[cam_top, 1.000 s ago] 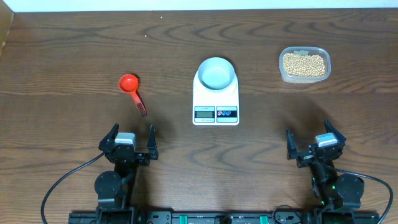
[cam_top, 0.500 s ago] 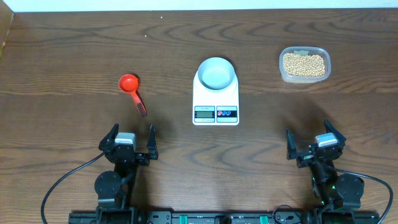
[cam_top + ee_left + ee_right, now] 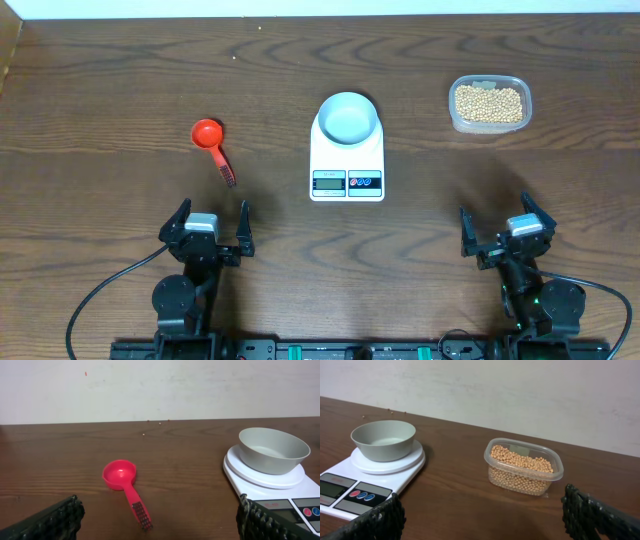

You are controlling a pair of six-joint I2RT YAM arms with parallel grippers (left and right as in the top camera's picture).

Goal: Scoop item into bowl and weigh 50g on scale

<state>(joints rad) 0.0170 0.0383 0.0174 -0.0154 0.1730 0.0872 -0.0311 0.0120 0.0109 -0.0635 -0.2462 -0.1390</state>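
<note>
Left gripper, right gripper: spread wide

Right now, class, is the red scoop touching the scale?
Apart. The overhead view shows a wide strip of bare table between the scoop and the scale; the left wrist view agrees.

dark brown wooden table, its wavy grain running lengthwise, filling nearly the whole overhead view. a plain off-white wall rises directly behind the table's far edge, matt and slightly uneven in tone, with one tiny red mark high up. from overhead the wall appears only as a narrow pale strip along the top; a pale wedge lies past the table's edge in the upper left corner, floor or wall not distinguishable. lighting soft and even, with a faint sheen on the tabletop
</note>
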